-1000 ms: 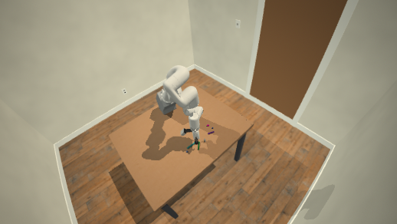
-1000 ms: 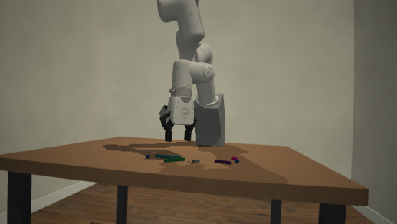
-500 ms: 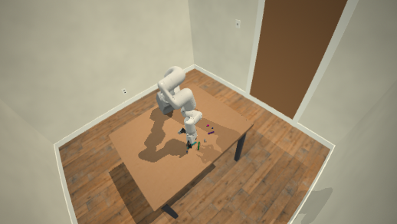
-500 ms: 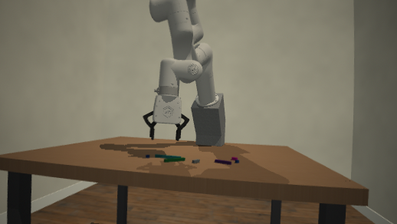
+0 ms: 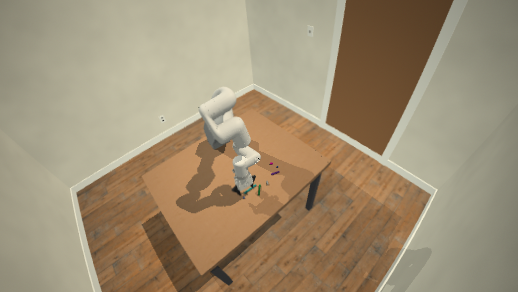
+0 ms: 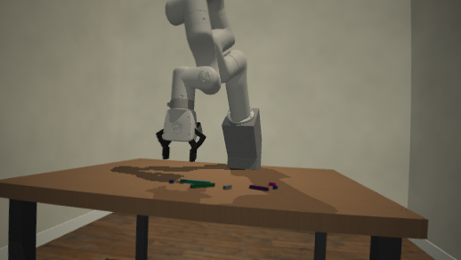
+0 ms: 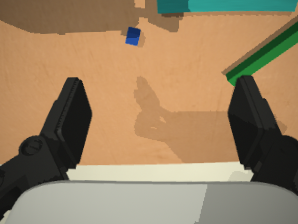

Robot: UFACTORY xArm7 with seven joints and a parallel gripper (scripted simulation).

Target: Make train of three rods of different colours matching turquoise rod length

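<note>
My gripper hangs open and empty above the table, left of the rods; it also shows in the wrist view and in the top view. The turquoise rod lies flat at the top of the wrist view, and in the exterior view. A green rod lies at an angle beside it. A small blue rod lies apart, left of the turquoise rod. Further right lie a grey rod, a purple rod, a magenta rod and another blue rod.
The arm's grey base block stands on the table behind the rods. The table edge runs close in front of the rods in the exterior view.
</note>
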